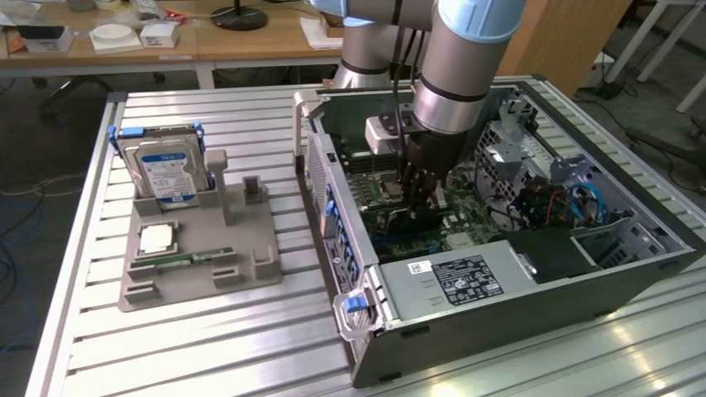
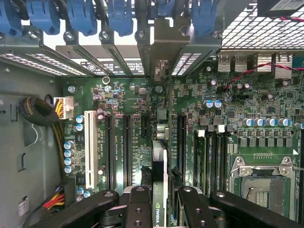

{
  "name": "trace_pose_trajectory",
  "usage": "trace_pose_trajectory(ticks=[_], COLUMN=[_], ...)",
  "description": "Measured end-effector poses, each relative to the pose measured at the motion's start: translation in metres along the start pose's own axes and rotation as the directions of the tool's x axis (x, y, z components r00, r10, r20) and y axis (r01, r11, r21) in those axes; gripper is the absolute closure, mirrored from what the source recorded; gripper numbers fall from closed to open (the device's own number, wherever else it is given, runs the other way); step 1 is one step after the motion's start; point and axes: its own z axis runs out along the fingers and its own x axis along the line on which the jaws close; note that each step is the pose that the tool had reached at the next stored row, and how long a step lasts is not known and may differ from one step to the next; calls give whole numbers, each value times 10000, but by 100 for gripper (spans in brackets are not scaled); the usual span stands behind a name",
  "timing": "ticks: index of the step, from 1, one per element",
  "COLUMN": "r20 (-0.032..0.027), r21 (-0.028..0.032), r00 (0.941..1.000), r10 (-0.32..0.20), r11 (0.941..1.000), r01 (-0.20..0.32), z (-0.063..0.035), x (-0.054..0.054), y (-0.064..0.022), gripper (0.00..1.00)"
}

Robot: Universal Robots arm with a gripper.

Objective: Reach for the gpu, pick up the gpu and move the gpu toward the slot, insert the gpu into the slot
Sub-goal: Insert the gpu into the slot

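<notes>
Black two-finger gripper [image 2: 159, 211] partly closed, clamping thin dark gpu card [image 2: 159, 175] edge-on; card held upright inside open grey computer case [image 1: 617, 285], just above long black slot [image 2: 159, 137] on green motherboard [image 2: 137, 104], lined up for seating.

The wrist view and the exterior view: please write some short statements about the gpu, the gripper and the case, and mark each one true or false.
1. The gripper holds the gpu edge-on above the motherboard. True.
2. The gpu lies on the grey tray. False: it is in the gripper, inside the case.
3. The hard drive stands upright on the tray. True.
4. The case is closed. False: its side is open and the motherboard shows.
5. The arm reaches down into the case. True.
</notes>
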Motion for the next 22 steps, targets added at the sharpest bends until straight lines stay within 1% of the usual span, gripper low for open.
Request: trace_pose_trajectory(ticks=[22], r20=[-2], r21=[-5], r00=[10000], r10=[0], r11=[10000], r01=[0], z=[53], x=[-1], y=[-1], gripper=[74])
